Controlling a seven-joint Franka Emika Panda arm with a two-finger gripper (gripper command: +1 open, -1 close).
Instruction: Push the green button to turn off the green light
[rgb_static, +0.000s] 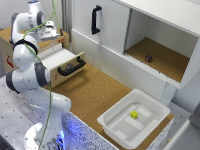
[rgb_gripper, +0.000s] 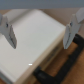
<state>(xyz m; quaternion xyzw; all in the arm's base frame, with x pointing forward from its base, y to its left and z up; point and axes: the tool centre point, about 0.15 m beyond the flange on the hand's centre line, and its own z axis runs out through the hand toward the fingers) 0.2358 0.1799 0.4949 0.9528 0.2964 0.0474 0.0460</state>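
Observation:
The green button does not show in either view. My gripper (rgb_static: 52, 31) hangs at the exterior view's upper left, above the back of an open drawer (rgb_static: 61, 59). In the wrist view the gripper (rgb_gripper: 40, 35) is open and empty, with one finger (rgb_gripper: 8, 33) on each side of the picture. Between them lies the pale bare inside of the drawer (rgb_gripper: 35, 50), with its black handle (rgb_gripper: 60, 67) at the edge. The gripper touches nothing.
The drawer's black handle (rgb_static: 71, 67) juts over the cork-topped counter (rgb_static: 92, 92). A white bin (rgb_static: 150, 122) holds a small yellow object (rgb_static: 134, 114). An open cabinet compartment holds a dark purple object (rgb_static: 148, 58). A bluish glow (rgb_static: 71, 127) shows by my base.

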